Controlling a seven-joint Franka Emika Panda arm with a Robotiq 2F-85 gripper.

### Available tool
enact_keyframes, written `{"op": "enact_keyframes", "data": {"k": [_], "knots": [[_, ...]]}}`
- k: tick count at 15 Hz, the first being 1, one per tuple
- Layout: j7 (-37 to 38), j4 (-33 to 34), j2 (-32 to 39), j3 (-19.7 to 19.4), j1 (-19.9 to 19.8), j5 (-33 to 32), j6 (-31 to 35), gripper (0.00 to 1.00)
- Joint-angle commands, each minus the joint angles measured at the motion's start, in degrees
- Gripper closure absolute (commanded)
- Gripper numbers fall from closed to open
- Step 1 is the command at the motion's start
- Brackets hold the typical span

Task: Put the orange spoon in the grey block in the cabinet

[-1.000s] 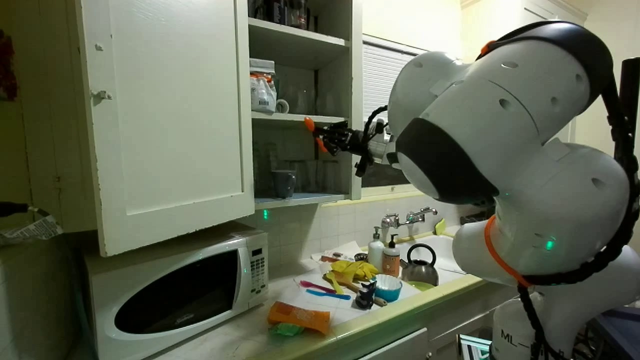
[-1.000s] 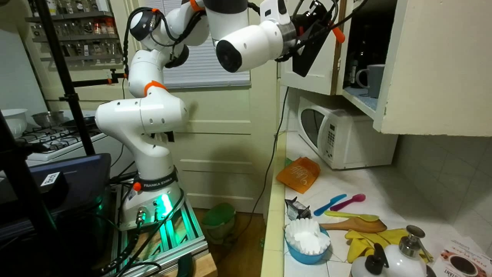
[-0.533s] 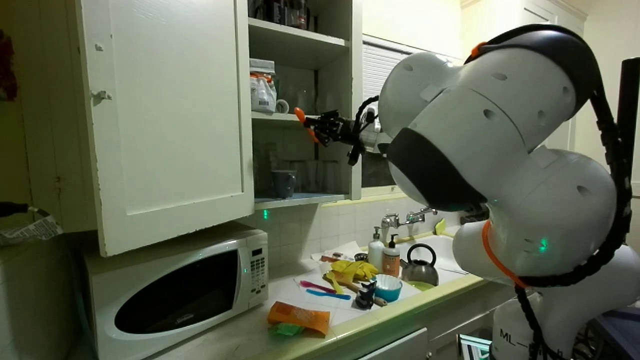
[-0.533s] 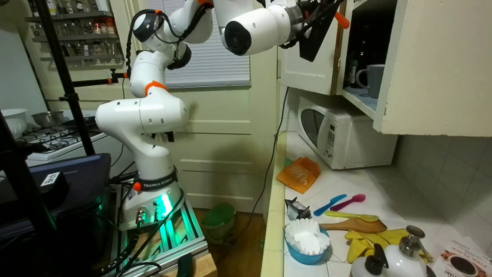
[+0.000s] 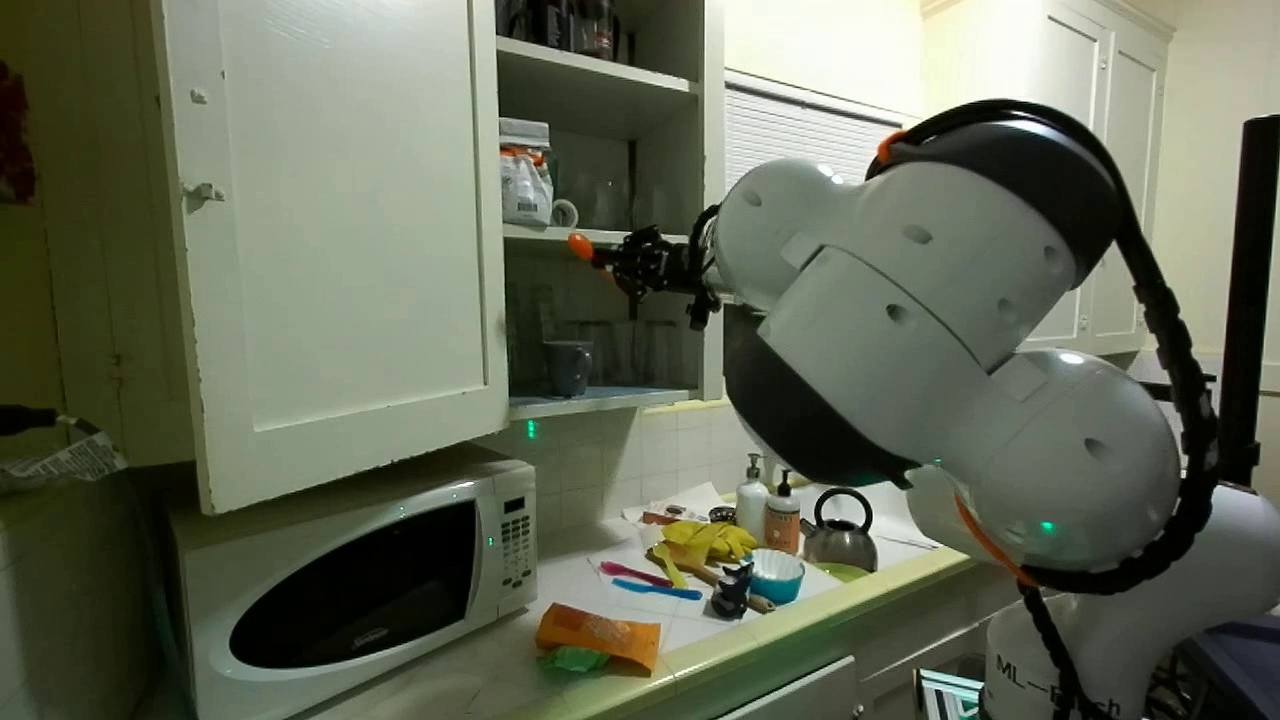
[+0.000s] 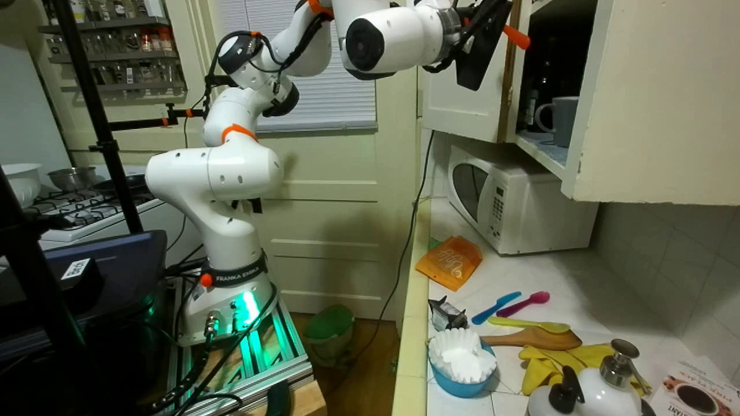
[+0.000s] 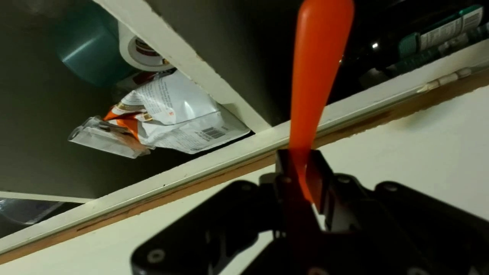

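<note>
In both exterior views the arm (image 5: 900,270) is raised high, its big links folded over one another and its end stretched toward the cabinet (image 5: 712,180). It climbs from its base (image 6: 231,303) in a stack of bends, the highest part cut off by the top of the picture, and the wrist (image 6: 402,40) lies close to level, tipped slightly up toward the cabinet. The gripper (image 7: 301,164) faces the opening at about the height of the middle shelf (image 5: 530,233); whether it is past the front edge I cannot tell. Its fingers (image 7: 282,166) are drawn nearly together, pinching the narrow part of the orange spoon (image 7: 319,65), with only the spoon between them. In the wrist view the spoon juts out beyond the fingertips, wide rounded end foremost, leaning a little to the right. The grey mug (image 5: 568,368) stands upright on the bottom shelf (image 5: 600,403), lower than the spoon and apart from it. The door (image 5: 340,220) is swung open.
</note>
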Motion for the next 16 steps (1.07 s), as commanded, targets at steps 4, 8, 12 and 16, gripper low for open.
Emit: {"op": "enact_keyframes", "data": {"k": [4, 8, 12, 16], "knots": [[-1.2, 1.2, -4.7, 5.8, -2.6, 0.0, 6.6, 0.96], [-1.8, 4.9, -1.6, 8.7, -1.4, -0.2, 23.4, 0.96], [-2.3, 5.8, 1.2, 8.9, 0.6, -1.3, 30.3, 0.85], [3.5, 7.8, 2.5, 10.2, 1.5, -1.1, 37.7, 0.96]]}}
